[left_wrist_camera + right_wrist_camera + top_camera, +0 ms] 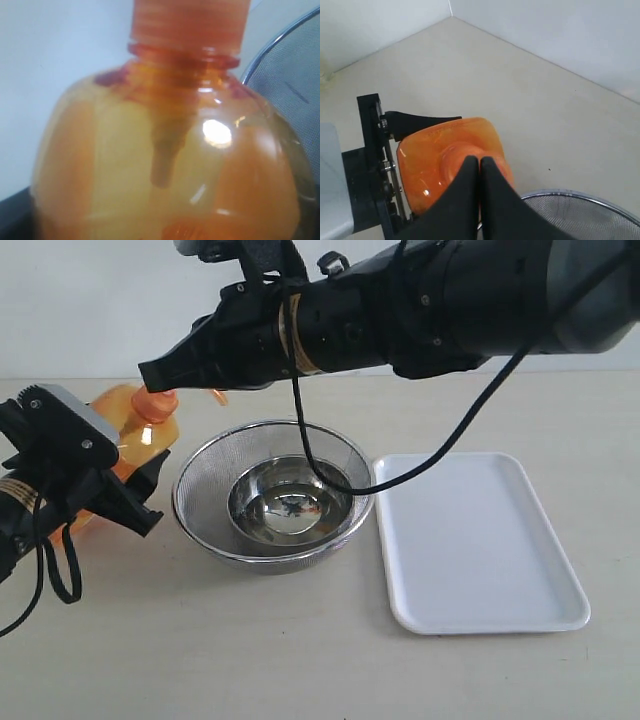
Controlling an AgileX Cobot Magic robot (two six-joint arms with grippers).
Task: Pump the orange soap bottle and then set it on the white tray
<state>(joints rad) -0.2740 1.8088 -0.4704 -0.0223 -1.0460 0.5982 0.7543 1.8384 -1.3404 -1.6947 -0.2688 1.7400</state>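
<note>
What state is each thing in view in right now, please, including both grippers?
orange soap bottle: tilted, gripped, not on the tray.
left gripper: closed around the bottle's body.
right gripper: shut, tips on the pump head.
white tray: lying flat, nothing on it.
mesh bowl: upright, between bottle and tray.

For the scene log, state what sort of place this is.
Probably a robot test bench, not a real kitchen: a beige table against a plain white wall, with only a staged set of the orange soap bottle, a steel mesh bowl and the white tray.
</note>
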